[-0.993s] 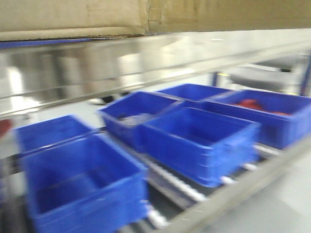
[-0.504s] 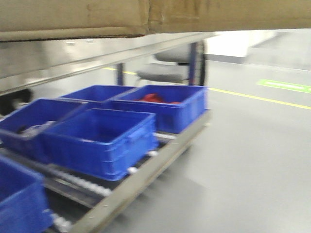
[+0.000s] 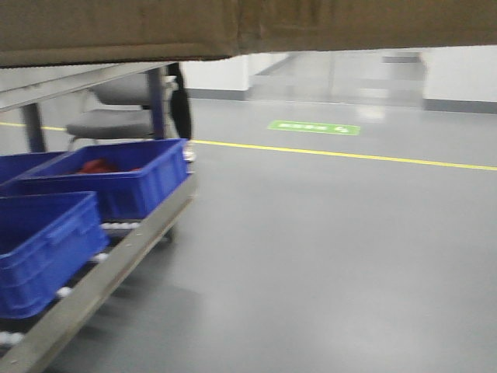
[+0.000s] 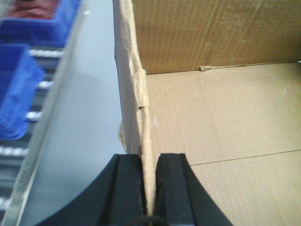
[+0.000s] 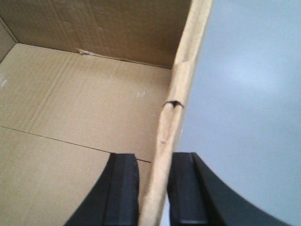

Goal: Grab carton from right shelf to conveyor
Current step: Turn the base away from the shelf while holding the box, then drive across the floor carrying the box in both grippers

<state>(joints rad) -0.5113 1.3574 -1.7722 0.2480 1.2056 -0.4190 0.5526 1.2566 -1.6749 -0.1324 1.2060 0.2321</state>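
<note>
The brown carton (image 3: 248,27) fills the top of the front view, held up in the air. In the left wrist view my left gripper (image 4: 149,162) is shut on the carton's left wall (image 4: 138,94), with the open inside (image 4: 221,122) to its right. In the right wrist view my right gripper (image 5: 154,162) is shut on the carton's right wall (image 5: 181,89), with the carton's floor (image 5: 70,113) to its left. The shelf's steel rail (image 3: 78,81) shows at the upper left of the front view. The conveyor is out of view.
A lower rack rail (image 3: 101,280) with blue bins (image 3: 116,175) (image 3: 39,241) runs along the left. A grey chair (image 3: 116,109) stands behind it. Open grey floor (image 3: 334,256) with a yellow line (image 3: 349,157) and a green marking (image 3: 314,127) lies ahead and right.
The view has swung right: the shelf and blue bins slid to the left edge and open floor came into view. The carton stays in the same place at the top.
</note>
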